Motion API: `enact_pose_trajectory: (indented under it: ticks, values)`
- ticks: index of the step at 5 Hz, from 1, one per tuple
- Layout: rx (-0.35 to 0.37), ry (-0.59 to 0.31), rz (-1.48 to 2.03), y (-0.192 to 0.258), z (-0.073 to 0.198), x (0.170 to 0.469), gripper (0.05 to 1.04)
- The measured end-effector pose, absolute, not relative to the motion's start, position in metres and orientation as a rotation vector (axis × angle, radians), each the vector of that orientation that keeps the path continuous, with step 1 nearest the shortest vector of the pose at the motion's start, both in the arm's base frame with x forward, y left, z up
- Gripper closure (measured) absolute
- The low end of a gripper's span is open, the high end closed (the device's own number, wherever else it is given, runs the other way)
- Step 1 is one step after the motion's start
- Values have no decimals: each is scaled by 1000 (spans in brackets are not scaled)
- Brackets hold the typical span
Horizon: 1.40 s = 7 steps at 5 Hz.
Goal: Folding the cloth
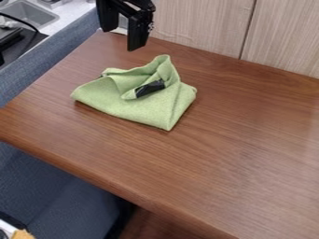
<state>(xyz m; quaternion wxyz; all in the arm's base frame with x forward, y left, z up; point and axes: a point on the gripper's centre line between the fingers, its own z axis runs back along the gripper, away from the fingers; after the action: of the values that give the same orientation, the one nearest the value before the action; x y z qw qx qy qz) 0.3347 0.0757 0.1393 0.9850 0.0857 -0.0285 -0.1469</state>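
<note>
I have the gripper (122, 38) open and empty over the table's (237, 154) back edge, near the green cloth (149, 108), which lies rumpled, seemingly part-folded, with neater folding left.

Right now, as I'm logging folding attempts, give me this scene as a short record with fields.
cloth: green, partly folded over itself, rumpled, not a flat neat fold
mark: black patch on the cloth's folded-over part
gripper: black, open, above the table's far edge, apart from the cloth
surface: brown wooden table
behind: wood-grain panels
upper left: metal sink
</note>
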Motion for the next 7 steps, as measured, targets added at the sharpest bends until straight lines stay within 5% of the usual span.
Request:
enact_pose_trajectory:
  ticks: [5,7]
  values:
    - [112,2,-298,65,40,352,82]
    - [117,29,-329,57,22,346,82]
